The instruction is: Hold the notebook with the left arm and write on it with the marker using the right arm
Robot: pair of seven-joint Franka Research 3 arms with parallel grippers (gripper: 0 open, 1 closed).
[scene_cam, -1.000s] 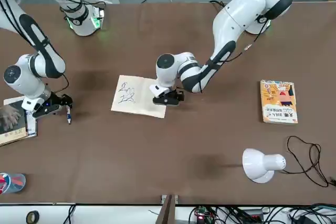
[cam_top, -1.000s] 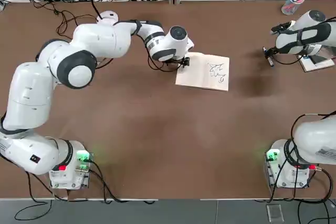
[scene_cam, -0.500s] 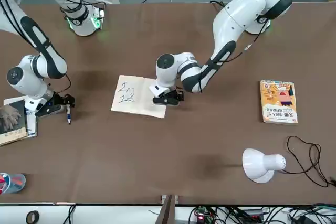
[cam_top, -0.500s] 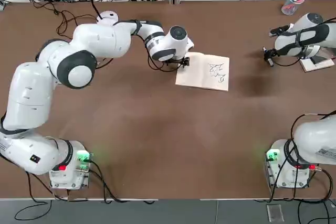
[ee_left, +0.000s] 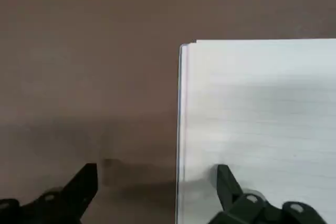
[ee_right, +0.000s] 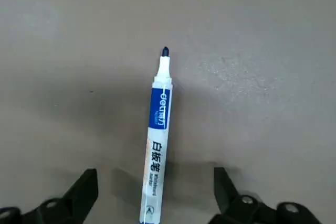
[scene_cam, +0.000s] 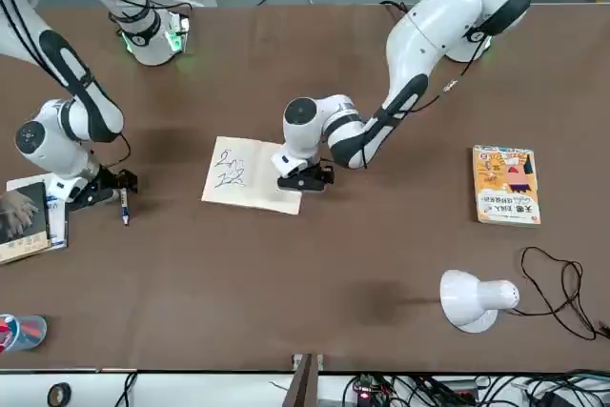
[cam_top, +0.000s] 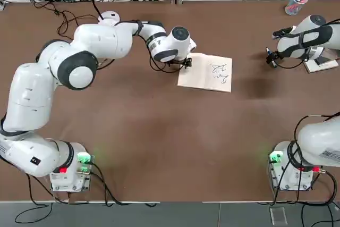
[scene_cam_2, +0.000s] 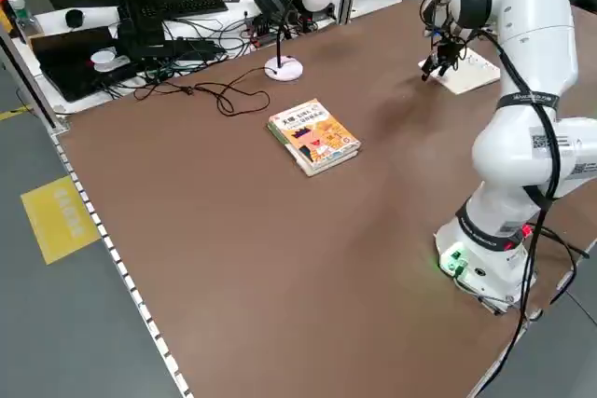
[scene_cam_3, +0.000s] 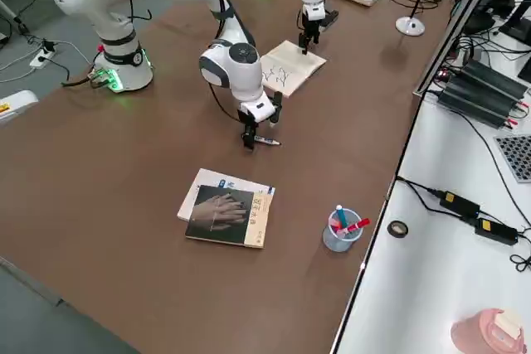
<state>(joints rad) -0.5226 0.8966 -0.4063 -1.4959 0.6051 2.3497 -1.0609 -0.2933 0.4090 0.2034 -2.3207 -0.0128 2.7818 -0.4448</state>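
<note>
Landmark = notebook (cam_top: 205, 72), going left to right in the top view.

Left gripper (cam_top: 186, 63) is down on the notebook's left edge; wrist view shows its fingers (ee_left: 227, 182) spread wide, one on the page, the other on bare table, nothing clamped between them. It pins the notebook flat, no grasp. Hold step looks in place.

Notebook: cream-white, open flat, pale ruled page, dark scribbles on the half away from the left gripper. Writing is still to come, despite the ink.

Right gripper (cam_top: 271, 57) is well to the right of the notebook, hovering low over the marker (ee_right: 157, 135). Jaws wide apart, empty: marker lies on the table between them, not touched by either finger (ee_right: 226, 187). Marker: slim white barrel, blue label, dark tip bare and pointing away from the wrist; no cap seen.

Step in hand, my read: right arm down at the marker, starting to grasp it. Next the right gripper closes on the marker, which could roll; the left arm stays on the page.
</note>
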